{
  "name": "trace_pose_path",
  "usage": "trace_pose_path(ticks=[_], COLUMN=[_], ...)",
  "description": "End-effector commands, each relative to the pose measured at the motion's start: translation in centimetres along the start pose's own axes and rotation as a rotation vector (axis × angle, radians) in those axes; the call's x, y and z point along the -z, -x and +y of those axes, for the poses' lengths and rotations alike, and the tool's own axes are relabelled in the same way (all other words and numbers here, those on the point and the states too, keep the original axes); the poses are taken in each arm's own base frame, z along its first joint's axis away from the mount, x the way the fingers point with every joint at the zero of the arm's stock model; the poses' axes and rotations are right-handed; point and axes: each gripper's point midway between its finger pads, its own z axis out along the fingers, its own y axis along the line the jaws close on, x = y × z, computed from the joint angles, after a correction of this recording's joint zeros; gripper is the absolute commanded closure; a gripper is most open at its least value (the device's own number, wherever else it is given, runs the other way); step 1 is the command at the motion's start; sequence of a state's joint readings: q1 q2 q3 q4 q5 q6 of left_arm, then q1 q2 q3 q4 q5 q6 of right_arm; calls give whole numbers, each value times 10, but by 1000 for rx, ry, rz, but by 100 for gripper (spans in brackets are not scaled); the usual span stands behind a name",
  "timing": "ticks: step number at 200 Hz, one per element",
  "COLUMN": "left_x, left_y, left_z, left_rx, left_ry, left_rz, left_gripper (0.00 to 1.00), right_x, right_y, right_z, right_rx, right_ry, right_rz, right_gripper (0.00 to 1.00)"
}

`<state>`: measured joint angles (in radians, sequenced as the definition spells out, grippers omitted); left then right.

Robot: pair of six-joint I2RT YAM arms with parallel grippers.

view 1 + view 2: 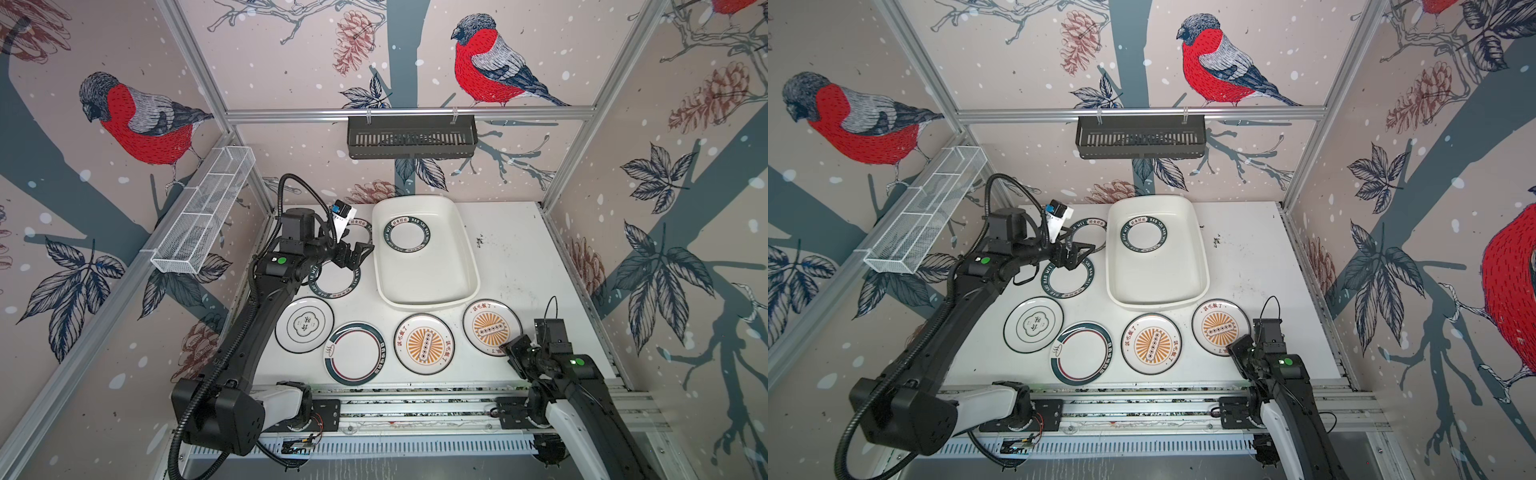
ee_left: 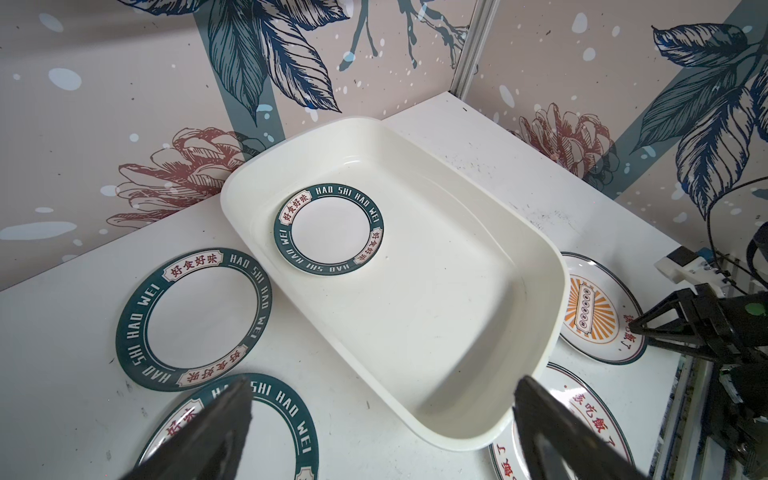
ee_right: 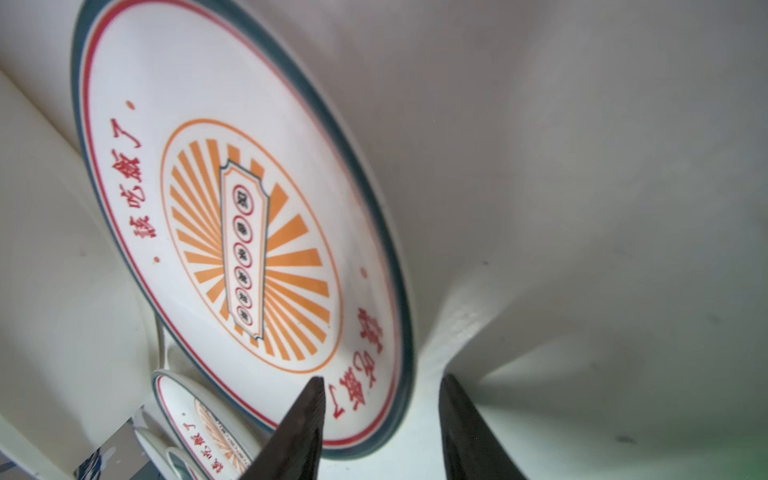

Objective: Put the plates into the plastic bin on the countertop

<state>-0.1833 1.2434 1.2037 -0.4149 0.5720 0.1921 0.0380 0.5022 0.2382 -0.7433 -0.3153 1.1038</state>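
Straddling the rim of the sunburst plate, our right fingers stand half-narrow: one over the plate face, one outside it, a gap showing, no clamp yet. Left fingers gape wide and empty over a lettered plate just beside the bin. One teal plate lies in the bin; six more lie flat on the surface. We judge the plates stiff, light, glossy-slick and chippable. Only the thin lip offers a hold, so bite deep on the rim and tilt to lift.
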Motion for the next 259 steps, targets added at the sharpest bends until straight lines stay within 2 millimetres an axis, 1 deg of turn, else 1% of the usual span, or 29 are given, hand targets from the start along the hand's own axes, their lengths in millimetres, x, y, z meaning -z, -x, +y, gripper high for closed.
trace_pose_path(ticks=[1,26,90,136,151,163,190,216,259], left_x=[1,1,-5,-6,-6,-6,-8,-8,-8], left_y=[-1,0,3,2,1,1,-2,-3,-6], left_z=[-4,-3,-4,-5,-5,-5,-5,-6,-7], left_rx=[-18,-21,-16,-13,-16,-19,-19,-22,-23], left_ry=[-15,-15,-37,-43,-41,-41,-45,-46,-51], left_rz=[0,-4,-13,-20,-20,-22,-16,-15,-16], left_gripper=[3,3,3,3,3,3,3,3,3], right_x=[-4,-5,-9,-7,-8,-8,-9,-13,-13], right_y=[-4,-2,2,7,7,6,6,6,13], right_z=[-8,-10,-23,-26,-27,-29,-29,-32,-27], right_rx=[-53,-76,-111,-126,-130,-136,-140,-150,-170], right_ry=[-8,15,8,-2,-2,-8,-8,-9,12], right_rz=[10,-18,-69,-104,-105,-104,-102,-99,-131], right_gripper=[56,59,71,75,75,71,68,69,73])
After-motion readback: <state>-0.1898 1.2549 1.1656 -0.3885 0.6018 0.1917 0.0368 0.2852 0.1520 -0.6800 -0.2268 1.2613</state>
